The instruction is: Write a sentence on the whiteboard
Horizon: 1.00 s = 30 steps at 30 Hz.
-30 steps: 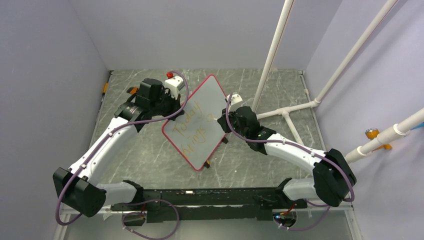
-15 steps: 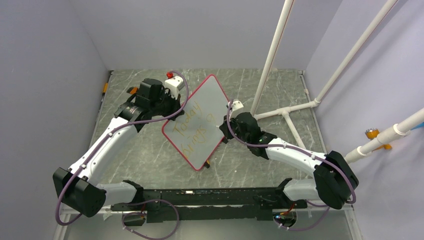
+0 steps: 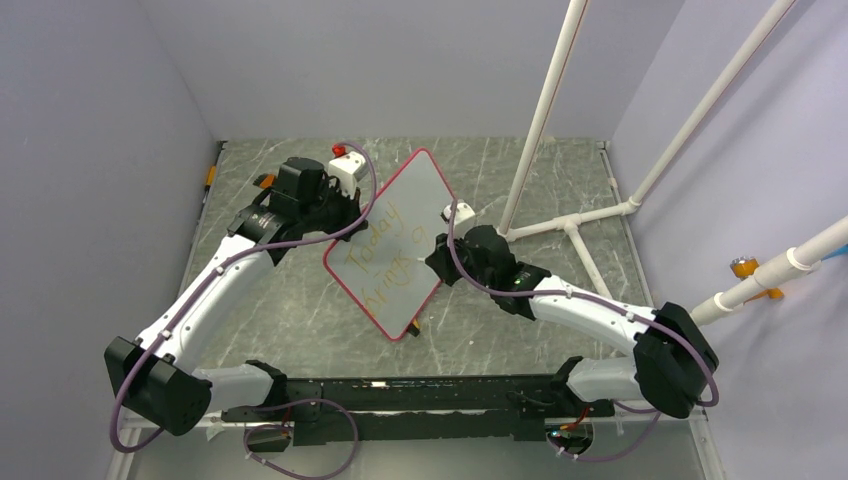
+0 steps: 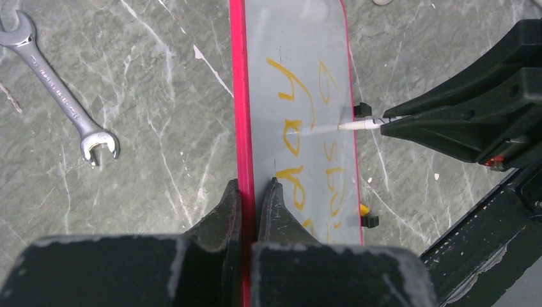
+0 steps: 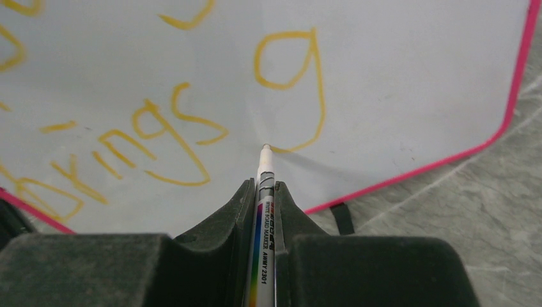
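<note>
Pink-framed whiteboard (image 3: 415,195), steadied at a tilt over the grey surface (image 3: 300,310) by the left claw (image 4: 252,187) clenched on its edge, so the right claw (image 5: 265,187), grasping a marker (image 5: 264,167), can write the orange sentence (image 3: 388,250).

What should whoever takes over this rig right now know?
Left claw: shut on the whiteboard at its red frame edge, holding it mid-table.
Right claw: shut on the marker, tip on the board at the tail of a lone "g".
Done: the sentence reads "Today brings g".
Left: finish the word after "g".
A wrench lies beside the board.
</note>
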{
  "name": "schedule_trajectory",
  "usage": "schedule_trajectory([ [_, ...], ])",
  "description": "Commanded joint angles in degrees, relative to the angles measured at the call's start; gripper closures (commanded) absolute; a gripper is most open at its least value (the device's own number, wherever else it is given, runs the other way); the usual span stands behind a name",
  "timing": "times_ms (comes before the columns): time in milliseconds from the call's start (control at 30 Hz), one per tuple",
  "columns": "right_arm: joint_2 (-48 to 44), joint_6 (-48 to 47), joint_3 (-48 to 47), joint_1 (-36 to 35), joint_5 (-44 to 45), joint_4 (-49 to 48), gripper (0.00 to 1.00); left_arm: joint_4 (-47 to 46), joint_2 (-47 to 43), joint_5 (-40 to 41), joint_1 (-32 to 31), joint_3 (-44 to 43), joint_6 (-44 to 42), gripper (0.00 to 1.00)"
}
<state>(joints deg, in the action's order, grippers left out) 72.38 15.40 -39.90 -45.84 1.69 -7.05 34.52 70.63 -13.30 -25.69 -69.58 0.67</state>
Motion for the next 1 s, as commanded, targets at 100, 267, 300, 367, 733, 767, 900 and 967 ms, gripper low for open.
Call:
schedule_trajectory([
  [100, -5.3, -0.2, -7.4, -0.9, -3.0, -2.0, 1.0, 5.7, 0.1, 8.7, -0.1, 1.4, -8.3, 1.0],
  [267, -8.8, -1.8, -7.9, -0.8, 1.6, -0.3, 1.0, 8.5, 0.6, 9.0, -0.1, 0.5, -9.0, 1.0],
  [300, -9.3, -2.1, -7.6, -0.7, 3.0, 0.1, 1.0, 8.8, 0.6, 9.1, 0.0, 0.5, -9.4, 1.0],
  [367, -9.9, -2.5, -7.3, -0.7, 6.1, 1.1, 1.0, 8.9, 0.5, 8.8, -0.1, 0.7, -9.8, 1.0],
  [733, -5.7, -2.9, -6.0, 1.6, 8.0, -0.3, 1.0, 8.4, -1.2, 10.6, 0.2, 2.3, -11.0, 1.0],
  [767, -5.0, -2.7, -6.1, 1.9, 7.8, -0.6, 1.0, 8.5, -0.9, 10.6, 0.3, 2.3, -11.0, 1.0],
  [900, -2.1, -2.2, -6.7, 3.1, 6.1, -1.3, 1.0, 8.4, -0.2, 11.3, 1.2, 2.0, -10.5, 1.0],
  [967, -1.0, -2.2, -7.0, 3.3, 5.9, -1.5, 1.0, 8.2, -0.1, 11.3, 1.9, 1.9, -10.2, 1.0],
])
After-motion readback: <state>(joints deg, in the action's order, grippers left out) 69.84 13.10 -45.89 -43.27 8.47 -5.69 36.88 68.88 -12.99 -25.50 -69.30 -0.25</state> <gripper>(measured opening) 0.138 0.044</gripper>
